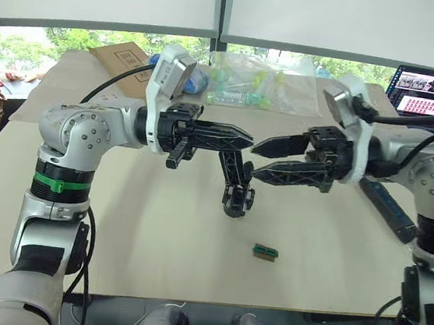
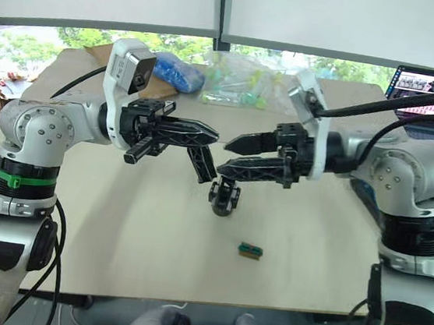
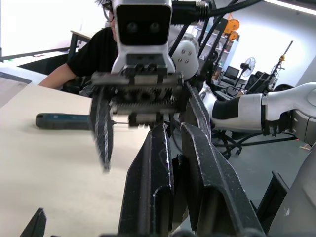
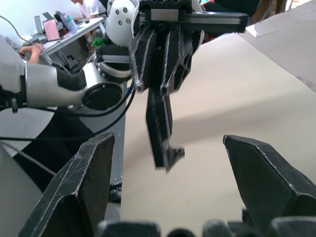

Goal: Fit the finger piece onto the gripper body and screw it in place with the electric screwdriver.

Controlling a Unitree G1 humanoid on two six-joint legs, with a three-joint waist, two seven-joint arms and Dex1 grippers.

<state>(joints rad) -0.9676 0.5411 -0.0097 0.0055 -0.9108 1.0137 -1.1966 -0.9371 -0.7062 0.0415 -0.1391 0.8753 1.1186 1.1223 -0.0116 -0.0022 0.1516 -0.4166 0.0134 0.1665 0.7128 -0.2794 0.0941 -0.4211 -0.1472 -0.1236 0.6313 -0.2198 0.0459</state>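
Observation:
My left gripper (image 1: pixel 239 140) is shut on the finger piece (image 1: pixel 230 170), a black wedge that hangs down from its fingertips above the table's middle. The gripper body (image 2: pixel 225 196) stands on the table just behind and below it, apart from the piece. Facing the left gripper, my right gripper (image 1: pixel 258 159) is open and empty, its tips close to the finger piece (image 4: pixel 160 131). The electric screwdriver (image 1: pixel 388 206) lies on the table at the right, partly hidden by my right arm; its bluish handle (image 3: pixel 61 120) also appears in the left wrist view.
A small green block (image 1: pixel 265 251) lies near the front edge. At the back are a clear bag of green parts (image 1: pixel 257 85), a cardboard sheet (image 1: pixel 122 61) and a laptop screen (image 1: pixel 431 89). A person (image 3: pixel 94 54) sits beyond the table.

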